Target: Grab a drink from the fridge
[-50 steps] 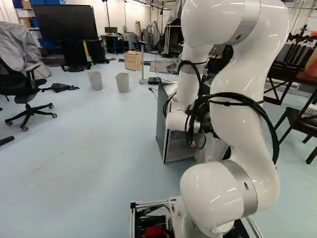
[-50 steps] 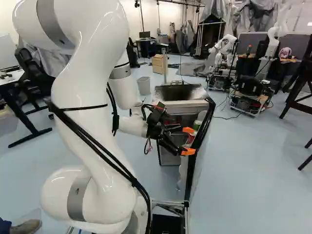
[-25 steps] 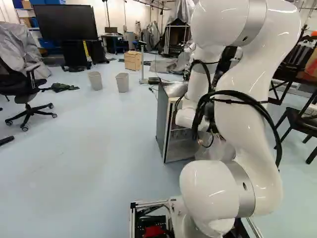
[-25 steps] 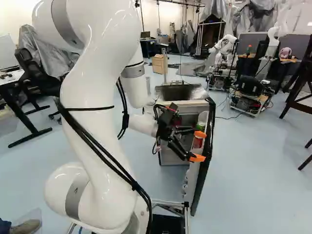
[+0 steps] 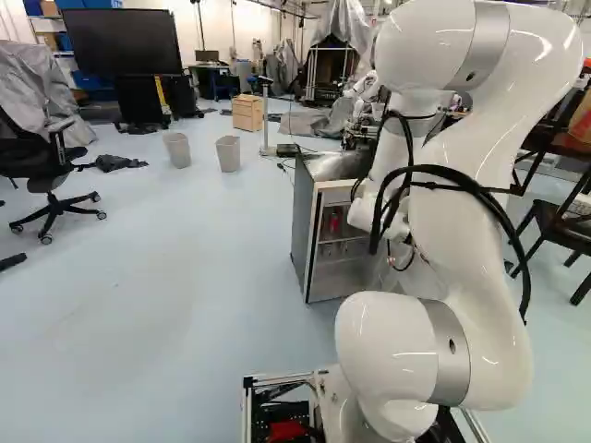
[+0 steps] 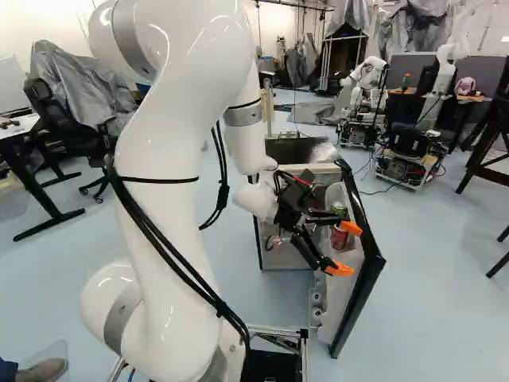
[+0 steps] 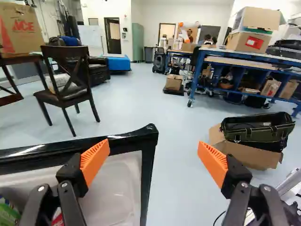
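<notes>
A small grey-sided fridge with pale shelves (image 5: 300,208) stands open at the middle of the left base view, one red drink (image 5: 333,224) upright on a shelf inside it. Its black-framed door with a white plastic lining (image 6: 370,270), at four o'clock from the middle of the right base view, holds one red can (image 6: 339,238) and one green-topped can (image 6: 339,209) near the black gripper with orange pads (image 6: 345,249). With straight ahead of the gripper (image 7: 154,157) as twelve in the wrist view, the door's corner is at twelve, both cans low toward nine, one dark wooden chair (image 7: 70,80) at eleven, and one olive-green fabric bag (image 7: 256,128) on the right with an open brown cardboard box (image 7: 249,155). The jaws stand wide, gripping nothing. Compared with the earlier frame, the door has swung further open and the arm has shifted outward with it; the red drink inside the fridge now shows in the left base view. Two grey waste bins (image 5: 177,150) stand at ten o'clock from that view's middle.
</notes>
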Tool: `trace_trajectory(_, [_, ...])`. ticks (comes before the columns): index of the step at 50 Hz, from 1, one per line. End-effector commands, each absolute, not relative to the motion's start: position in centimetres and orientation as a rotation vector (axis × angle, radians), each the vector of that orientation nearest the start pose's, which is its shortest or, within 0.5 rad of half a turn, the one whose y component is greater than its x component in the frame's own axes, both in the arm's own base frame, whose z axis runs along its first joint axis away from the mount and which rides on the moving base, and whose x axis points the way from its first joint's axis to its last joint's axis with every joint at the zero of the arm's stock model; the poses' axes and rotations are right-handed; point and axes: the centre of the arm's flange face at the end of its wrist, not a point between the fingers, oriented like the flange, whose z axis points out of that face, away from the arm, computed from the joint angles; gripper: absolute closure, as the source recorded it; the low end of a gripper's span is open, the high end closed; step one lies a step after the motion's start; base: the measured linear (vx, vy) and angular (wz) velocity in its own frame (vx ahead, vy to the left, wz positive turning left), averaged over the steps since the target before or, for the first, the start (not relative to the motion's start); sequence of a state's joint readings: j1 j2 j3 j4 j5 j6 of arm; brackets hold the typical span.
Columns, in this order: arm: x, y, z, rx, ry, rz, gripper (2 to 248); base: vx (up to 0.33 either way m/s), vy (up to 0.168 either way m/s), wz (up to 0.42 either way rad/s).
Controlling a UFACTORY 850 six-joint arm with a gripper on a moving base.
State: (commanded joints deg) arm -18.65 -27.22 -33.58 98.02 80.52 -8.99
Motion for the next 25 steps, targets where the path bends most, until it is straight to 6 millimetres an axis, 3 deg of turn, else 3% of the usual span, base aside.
trace_trajectory(25, [32.7, -26.2, 29.1, 0.852, -1.606, 0.735, 3, 0.000, 0.000, 0.000])
